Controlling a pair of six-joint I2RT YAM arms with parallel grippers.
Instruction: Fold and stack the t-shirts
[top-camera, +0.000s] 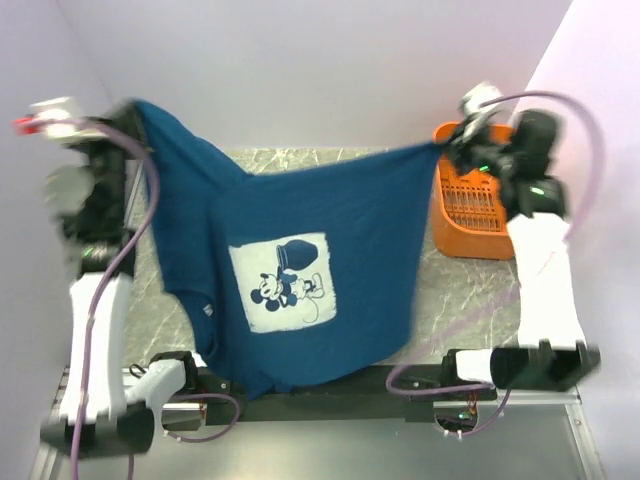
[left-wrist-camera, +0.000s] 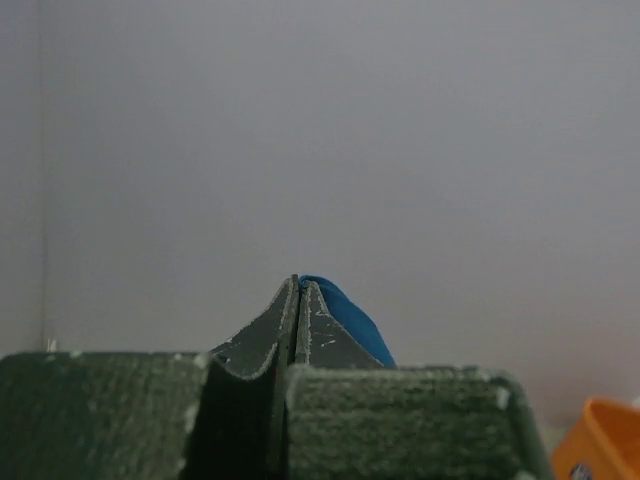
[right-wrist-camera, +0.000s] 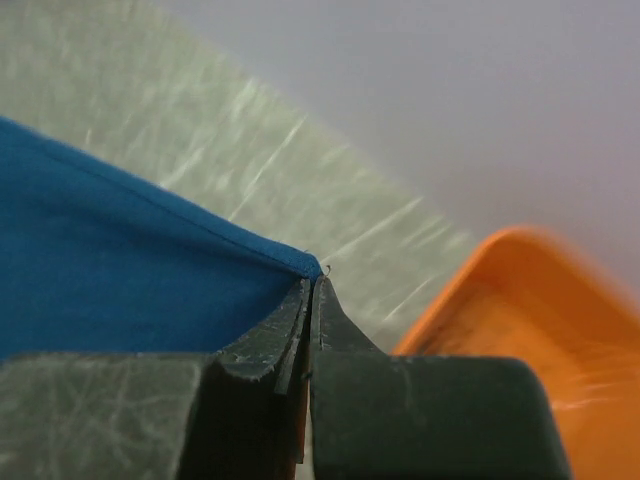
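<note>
The t-shirt (top-camera: 330, 220) hangs spread above the counter (top-camera: 455, 300), its corners pinched in the closed left tool (left-wrist-camera: 298, 285) and the closed right tool (right-wrist-camera: 312, 285) by the basket (top-camera: 470, 210). Its pale print (top-camera: 283, 283) shows a cartoon mouse.

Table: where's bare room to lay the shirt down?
Bare table shows between the hanging shirt and the right arm, in front of the basket; a strip along the back wall; a sliver beside the left arm. The shirt hides the middle. Crowded: basket corner, arm bases at near edge.
</note>
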